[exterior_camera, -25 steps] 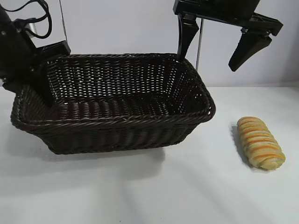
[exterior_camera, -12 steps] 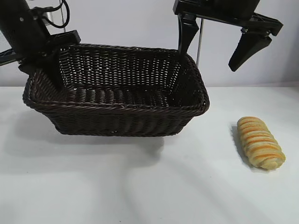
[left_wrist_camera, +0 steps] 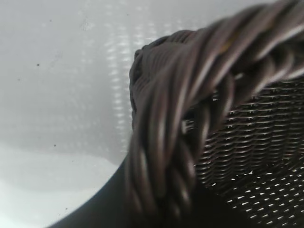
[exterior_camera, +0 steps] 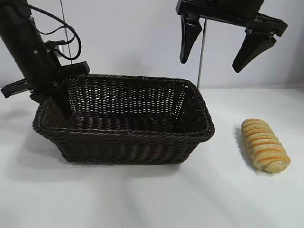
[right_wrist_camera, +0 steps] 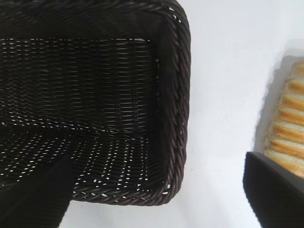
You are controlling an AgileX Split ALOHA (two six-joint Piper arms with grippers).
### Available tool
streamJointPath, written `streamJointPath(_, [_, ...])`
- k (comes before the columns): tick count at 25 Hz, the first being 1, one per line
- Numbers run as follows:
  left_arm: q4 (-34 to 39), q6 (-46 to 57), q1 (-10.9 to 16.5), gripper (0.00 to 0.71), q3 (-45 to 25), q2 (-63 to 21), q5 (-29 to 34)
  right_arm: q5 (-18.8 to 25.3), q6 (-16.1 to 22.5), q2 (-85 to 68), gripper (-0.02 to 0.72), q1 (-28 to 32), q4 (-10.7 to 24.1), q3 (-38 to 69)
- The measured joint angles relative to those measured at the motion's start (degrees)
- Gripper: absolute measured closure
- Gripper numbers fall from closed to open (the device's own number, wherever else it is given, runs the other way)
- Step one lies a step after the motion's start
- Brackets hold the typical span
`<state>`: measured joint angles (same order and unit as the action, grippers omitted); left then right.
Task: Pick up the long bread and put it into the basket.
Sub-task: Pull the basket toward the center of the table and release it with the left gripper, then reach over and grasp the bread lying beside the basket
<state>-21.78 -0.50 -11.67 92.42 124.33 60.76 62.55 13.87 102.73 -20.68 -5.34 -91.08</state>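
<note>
Woven wicker basket (exterior_camera: pixel 124 118), braided rim clamped by left hand (exterior_camera: pixel 53 97) at 9 o'clock. Ridged oblong bread (exterior_camera: pixel 264 144) at 3 o'clock on smooth white bench (exterior_camera: pixel 142 194). Right hand (exterior_camera: pixel 221 53) spread wide above.

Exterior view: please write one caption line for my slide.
Left gripper grips dark brown woven wicker basket; striped golden-tan long bread lies beside it.
</note>
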Motion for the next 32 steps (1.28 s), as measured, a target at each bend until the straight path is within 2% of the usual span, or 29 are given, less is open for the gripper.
streamJointPath(4, [-0.63, 0.06, 0.00, 0.587, 0.00, 0.00, 0.00, 0.00, -0.05, 0.00, 0.008, 0.00, 0.00, 0.00])
streamJointPath(6, [-1.13, 0.06, 0.00, 0.473, 0.11, 0.00, 0.35, 0.00, -0.05, 0.00, 0.008, 0.00, 0.00, 0.00])
streamJointPath(9, [-1.50, 0.11, 0.00, 0.240, 0.25, 0.00, 1.11, 0.00, -0.05, 0.00, 0.008, 0.00, 0.00, 0.00])
streamJointPath(10, [-1.50, 0.11, 0.00, 0.184, 0.25, -0.09, 1.24, 0.00, -0.05, 0.00, 0.008, 0.00, 0.00, 0.00])
streamJointPath(12, [-1.39, 0.11, 0.00, 0.131, 0.25, -0.66, 1.51, 0.00, -0.05, 0.00, 0.008, 0.00, 0.00, 0.00])
streamJointPath(17, [-1.32, 0.11, 0.00, 0.098, 0.25, -4.35, 1.94, 0.00, -0.05, 0.00, 0.008, 0.00, 0.00, 0.00])
streamJointPath(32, [2.10, 1.16, 0.00, 0.095, 0.25, -17.40, 6.86, 0.05, -0.05, 0.00, 0.008, 0.00, 0.00, 0.00])
